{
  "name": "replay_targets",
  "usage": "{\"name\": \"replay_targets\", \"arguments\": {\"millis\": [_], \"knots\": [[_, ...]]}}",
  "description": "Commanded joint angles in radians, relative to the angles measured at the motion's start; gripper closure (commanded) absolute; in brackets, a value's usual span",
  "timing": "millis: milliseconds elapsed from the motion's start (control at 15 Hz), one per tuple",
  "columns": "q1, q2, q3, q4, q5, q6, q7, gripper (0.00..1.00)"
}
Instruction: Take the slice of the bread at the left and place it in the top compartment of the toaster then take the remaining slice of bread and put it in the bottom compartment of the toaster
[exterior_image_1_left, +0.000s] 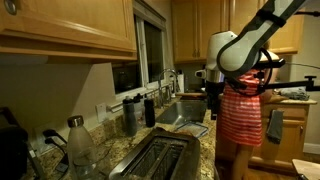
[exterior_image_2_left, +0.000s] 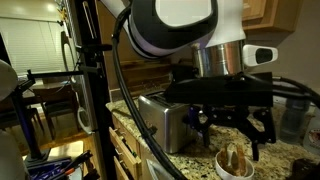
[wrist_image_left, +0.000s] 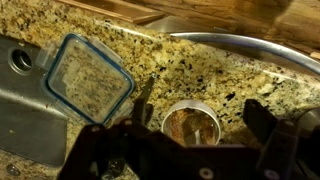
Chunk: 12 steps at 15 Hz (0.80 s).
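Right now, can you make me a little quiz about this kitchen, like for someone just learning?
1. True or false: the gripper is shut on a slice of bread.
2. In an exterior view, the gripper hangs above: A a frying pan, B a small white bowl, C a kettle.
3. Fill in: the steel toaster has ___ long slots on top.

Key: 1 false, it is open and holds nothing; 2 B; 3 two.
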Motion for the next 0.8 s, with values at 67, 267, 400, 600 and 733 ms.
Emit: {"name": "replay_targets", "arguments": {"millis": [67, 267, 400, 600, 733], "knots": [[-0.021, -0.004, 0.029, -0.007, 0.002, 0.002, 0.006, 0.00], [-0.016, 0.003, 0.060, -0.017, -0.015, 0.032, 0.065, 0.00], [-0.011, 0.009, 0.078, -0.014, -0.014, 0.038, 0.090, 0.00], [-0.009, 0.020, 0.099, -0.010, -0.016, 0.041, 0.120, 0.00], [-0.011, 0.039, 0.105, -0.006, -0.018, 0.047, 0.130, 0.00]]}}
